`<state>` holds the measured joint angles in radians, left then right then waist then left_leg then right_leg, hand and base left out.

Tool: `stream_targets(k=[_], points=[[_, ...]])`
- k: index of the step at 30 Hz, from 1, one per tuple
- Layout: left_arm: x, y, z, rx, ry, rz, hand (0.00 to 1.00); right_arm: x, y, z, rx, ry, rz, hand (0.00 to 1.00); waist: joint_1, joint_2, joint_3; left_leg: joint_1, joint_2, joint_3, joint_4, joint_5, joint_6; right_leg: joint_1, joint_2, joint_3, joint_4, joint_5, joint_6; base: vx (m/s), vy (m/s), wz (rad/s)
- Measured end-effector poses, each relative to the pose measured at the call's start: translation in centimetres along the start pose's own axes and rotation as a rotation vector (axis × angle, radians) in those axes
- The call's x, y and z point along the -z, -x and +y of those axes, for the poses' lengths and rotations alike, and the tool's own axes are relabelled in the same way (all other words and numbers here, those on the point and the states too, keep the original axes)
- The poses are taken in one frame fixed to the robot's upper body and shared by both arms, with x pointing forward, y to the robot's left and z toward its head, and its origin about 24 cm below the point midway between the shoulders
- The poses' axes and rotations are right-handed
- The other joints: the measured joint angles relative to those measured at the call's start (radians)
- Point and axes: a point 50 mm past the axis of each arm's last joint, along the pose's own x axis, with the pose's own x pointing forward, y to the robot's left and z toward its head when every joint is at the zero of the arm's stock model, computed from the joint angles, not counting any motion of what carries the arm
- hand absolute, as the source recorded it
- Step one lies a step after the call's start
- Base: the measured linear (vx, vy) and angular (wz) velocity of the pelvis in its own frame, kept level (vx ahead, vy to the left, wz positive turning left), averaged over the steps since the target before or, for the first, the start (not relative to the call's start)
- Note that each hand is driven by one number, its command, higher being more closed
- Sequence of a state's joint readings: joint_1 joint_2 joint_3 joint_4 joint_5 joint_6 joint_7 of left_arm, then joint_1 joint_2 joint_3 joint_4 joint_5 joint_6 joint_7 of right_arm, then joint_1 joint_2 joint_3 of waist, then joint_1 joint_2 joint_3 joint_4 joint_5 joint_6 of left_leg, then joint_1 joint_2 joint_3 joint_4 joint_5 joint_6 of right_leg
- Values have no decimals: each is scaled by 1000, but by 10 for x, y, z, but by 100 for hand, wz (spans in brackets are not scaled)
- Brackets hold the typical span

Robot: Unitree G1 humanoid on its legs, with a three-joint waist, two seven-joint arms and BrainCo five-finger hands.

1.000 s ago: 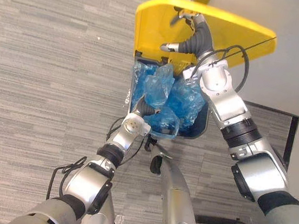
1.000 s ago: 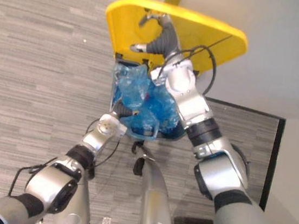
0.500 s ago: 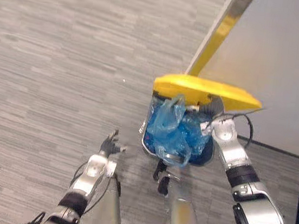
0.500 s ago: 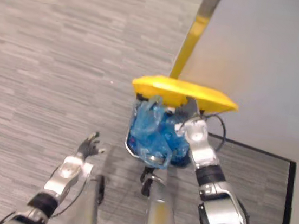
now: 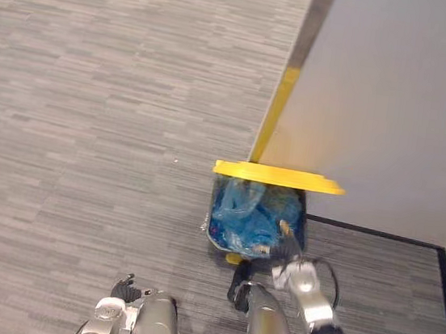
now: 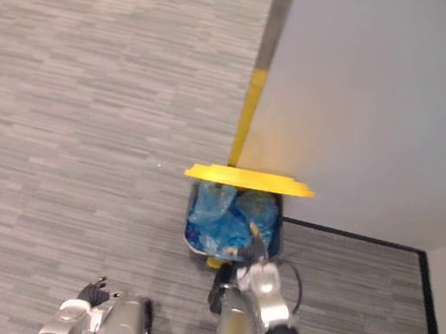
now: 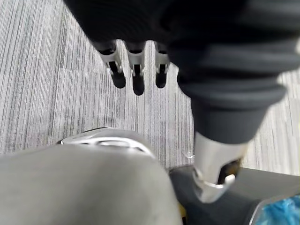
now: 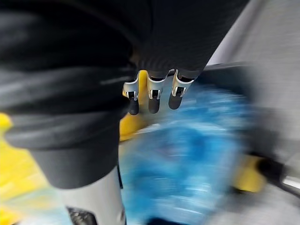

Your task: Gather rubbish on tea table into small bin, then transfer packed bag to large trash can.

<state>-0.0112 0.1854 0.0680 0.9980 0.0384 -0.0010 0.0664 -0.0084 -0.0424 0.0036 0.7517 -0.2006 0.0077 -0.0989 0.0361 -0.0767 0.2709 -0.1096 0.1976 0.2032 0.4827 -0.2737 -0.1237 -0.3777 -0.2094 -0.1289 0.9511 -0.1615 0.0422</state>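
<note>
So the blue rubbish bag (image 5: 243,212) is sitting inside the large trash can (image 5: 300,225), crumpled up and filling the opening pretty much to the rim. The can's a dark blue one, parked right up against a grey wall (image 5: 394,98) that has a yellow strip (image 5: 270,128) running down its corner edge. The yellow lid (image 5: 279,176) shows edge-on and flat just above the bag, with the bag in plain sight under it.

The right hand (image 5: 286,233) is up at the near right side of the can, by the rim. In its wrist view the fingers (image 8: 151,96) are straight and side by side, pointing at the blue plastic, nothing in them. Can't tell if the tips actually touch the bag or the can.

The left hand (image 6: 94,291) is way down low on the near left, well apart from the can, over the grey striped carpet (image 5: 90,118). Its fingers (image 7: 136,70) hang out straight and relaxed with nothing between them and the thumb.
</note>
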Motion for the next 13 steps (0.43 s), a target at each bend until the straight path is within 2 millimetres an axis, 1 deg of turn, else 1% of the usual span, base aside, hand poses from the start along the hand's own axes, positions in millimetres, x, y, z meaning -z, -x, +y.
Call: stream_targets(k=[1,2,3,4,5,6,7,8,9,10,11,13], points=[[0,0,1,-6,10,-2,0,13,3,0,5,-16,49,0,3,-6,-5,0,1,-1,1,-3,-6,15,13,3,-34,-26,36,-55,-243,-13],[0,0,-5,-6,49,8,0,33,7,-6,42,-76,131,0,0,14,-23,-11,23,-12,-19,10,-19,72,69,-2,-166,-76,97,-53,-153,-23],[2,2,-12,3,67,16,0,41,9,-10,70,-90,162,0,4,34,-55,-18,37,-8,-54,25,-15,114,107,-1,-294,-112,110,0,-197,-44],[4,3,-19,9,109,19,0,53,12,-14,101,-113,214,0,14,31,-86,-18,49,14,-101,63,-8,136,106,-6,-311,-167,36,13,-169,-41],[3,3,-25,15,122,20,0,60,14,-12,108,-132,253,0,7,-2,-95,-6,16,31,-120,86,-32,169,82,-11,-348,-219,-22,-7,-256,-35],[-3,2,-31,27,139,11,0,72,18,-17,132,-153,310,0,1,12,-101,10,20,26,-156,118,-33,178,103,-14,-370,-185,-17,-65,-164,-26],[0,4,-41,47,156,20,0,81,21,-21,150,-165,350,0,2,32,-130,22,26,26,-212,133,-17,184,125,-4,-428,-150,-28,-54,-103,-31],[1,5,-45,54,166,28,0,83,22,-22,157,-171,361,0,1,38,-139,30,24,26,-238,147,-4,190,131,-4,-455,-137,-30,-30,3,-33],[4,6,-55,74,176,45,0,88,24,-25,176,-198,383,0,-5,45,-153,47,19,28,-284,170,15,200,142,2,-503,-108,-27,-4,36,-26],[9,9,-62,90,184,69,0,92,25,-27,197,-236,405,0,-6,59,-163,66,17,36,-331,189,18,210,153,11,-549,-83,-27,-10,63,-23],[11,9,-64,92,185,74,0,93,26,-29,208,-256,409,0,-7,63,-166,76,14,36,-357,200,12,218,158,16,-573,-71,-22,-11,64,-20],[12,9,-61,79,182,77,0,97,27,-29,220,-287,426,0,-9,66,-168,95,0,36,-392,216,16,233,159,29,-610,-49,-11,-20,73,-9]])
